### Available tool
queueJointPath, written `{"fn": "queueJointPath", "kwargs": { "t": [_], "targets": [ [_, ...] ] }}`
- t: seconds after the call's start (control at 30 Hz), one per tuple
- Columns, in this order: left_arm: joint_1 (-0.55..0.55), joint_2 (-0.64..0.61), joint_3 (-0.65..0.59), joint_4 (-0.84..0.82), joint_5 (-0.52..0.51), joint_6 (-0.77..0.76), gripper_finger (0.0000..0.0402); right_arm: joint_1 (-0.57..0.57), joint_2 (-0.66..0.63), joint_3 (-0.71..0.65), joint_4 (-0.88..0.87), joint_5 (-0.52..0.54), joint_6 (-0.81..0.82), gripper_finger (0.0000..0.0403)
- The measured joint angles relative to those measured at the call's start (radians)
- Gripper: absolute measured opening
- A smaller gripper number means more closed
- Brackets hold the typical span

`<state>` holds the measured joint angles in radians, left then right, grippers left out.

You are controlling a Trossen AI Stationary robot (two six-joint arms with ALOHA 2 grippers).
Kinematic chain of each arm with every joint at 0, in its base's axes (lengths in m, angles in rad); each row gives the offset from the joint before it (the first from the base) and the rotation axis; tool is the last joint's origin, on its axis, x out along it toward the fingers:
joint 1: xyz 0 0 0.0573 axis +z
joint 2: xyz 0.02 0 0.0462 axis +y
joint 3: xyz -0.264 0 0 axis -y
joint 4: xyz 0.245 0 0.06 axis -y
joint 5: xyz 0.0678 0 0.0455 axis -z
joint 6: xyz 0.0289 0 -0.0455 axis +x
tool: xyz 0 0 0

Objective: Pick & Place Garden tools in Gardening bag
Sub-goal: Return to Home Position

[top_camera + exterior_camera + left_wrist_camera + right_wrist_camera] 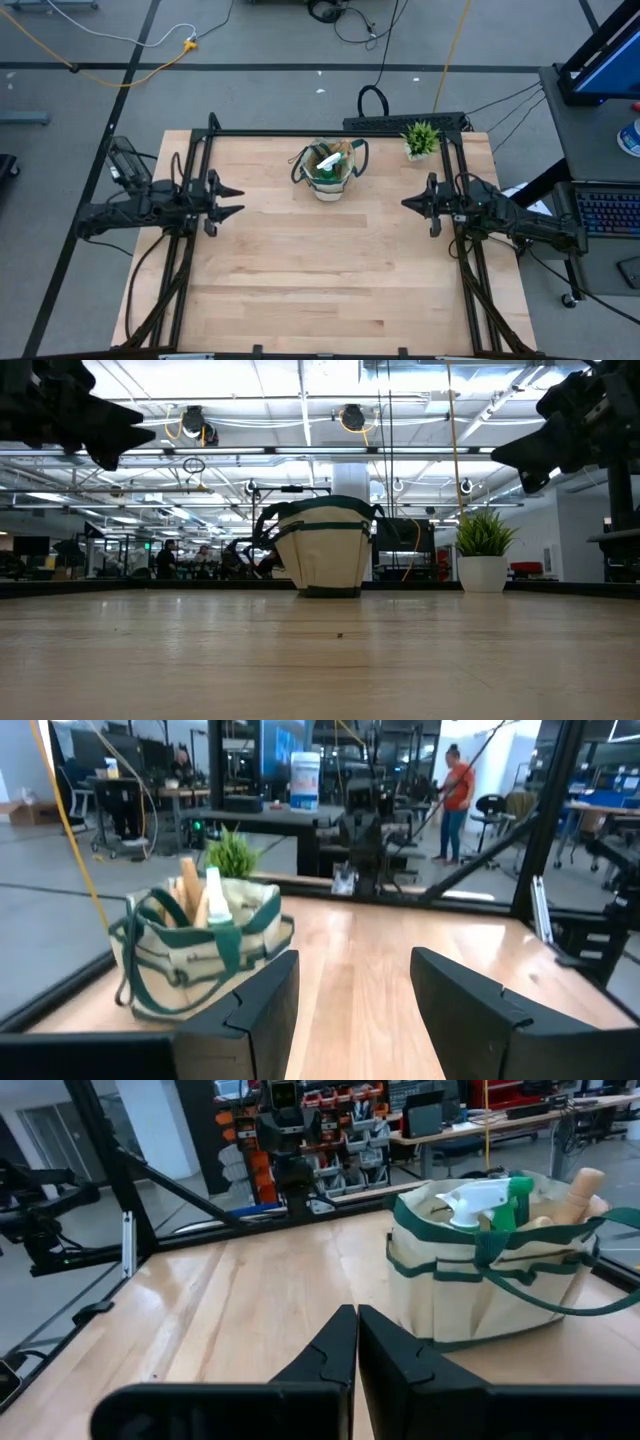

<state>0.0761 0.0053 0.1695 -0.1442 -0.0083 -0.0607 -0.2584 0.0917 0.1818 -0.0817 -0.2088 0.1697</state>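
**Colleague:** Bag position, please?

**Operator:** I see the gardening bag (328, 172) upright on the table (330, 285), close to the middle of the far edge. Out of its open top come the green spray bottle (492, 1200) with its white nozzle and, just beside it, several wooden handles (581, 1186). Which tools these handles belong to, I cannot tell, because the rest is hidden inside the bag.

**Colleague:** What stands around it?

**Operator:** A small potted plant (421, 138) stands at the far right corner, well apart from the bag.

**Colleague:** And your claws?

**Operator:** My left gripper (236, 200) hangs over the left side of the table, nearer to the far edge than to the near one, and points toward the middle. Its fingers (250, 1015) are spread, and between them I see only the wood of the table. My right gripper (406, 204) hangs over the right side and faces the left one. Its fingers (325, 1350) are pressed together, tip against tip. Both are well apart from the bag, and in the low view both are high above the table.
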Motion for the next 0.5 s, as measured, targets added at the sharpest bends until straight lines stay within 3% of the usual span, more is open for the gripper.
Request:
{"fn": "queueJointPath", "kwargs": {
  "t": [0.5],
  "targets": [
    [0.000,0.000,-0.126,0.185,0.007,-0.024,0.0200,0.000,0.001,0.000,0.000,-0.002,-0.006,0.0006]
  ]
}}
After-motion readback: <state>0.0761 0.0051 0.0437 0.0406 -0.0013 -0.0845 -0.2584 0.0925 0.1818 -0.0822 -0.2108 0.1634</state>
